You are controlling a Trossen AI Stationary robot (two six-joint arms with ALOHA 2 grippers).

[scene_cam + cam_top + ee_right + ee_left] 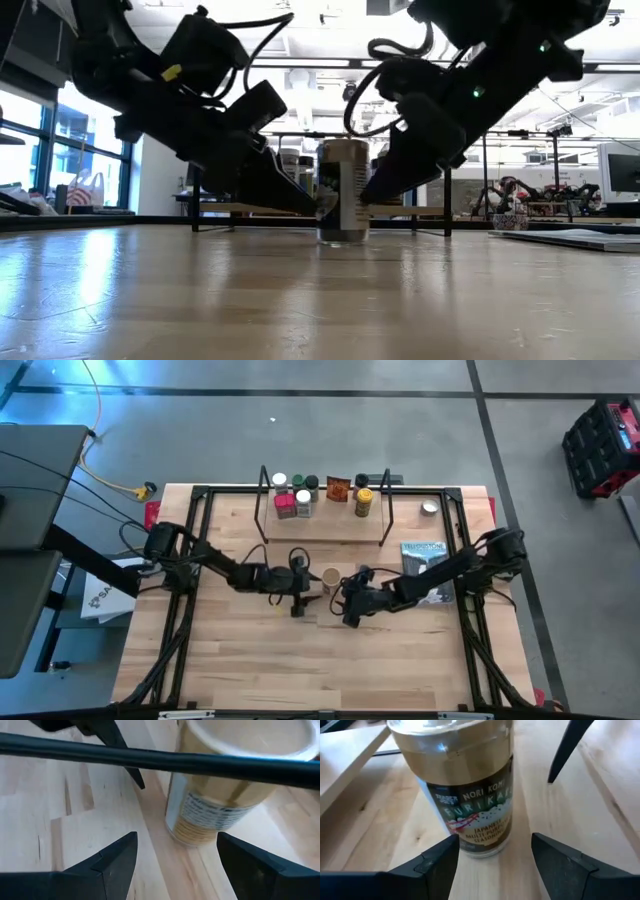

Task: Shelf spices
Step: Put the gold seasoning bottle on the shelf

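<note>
Cylindrical tan jar (331, 578) stands between both grippers' spread fingers.

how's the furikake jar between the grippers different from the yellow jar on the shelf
The furikake jar stands on the bare tabletop, off the shelf; the yellow jar is already on the shelf board. The furikake jar is tan with a pale lid, the other yellow with a yellow lid. The left gripper and right gripper flank the furikake jar, both open; nothing is near the yellow one. Both stand upright.
</note>
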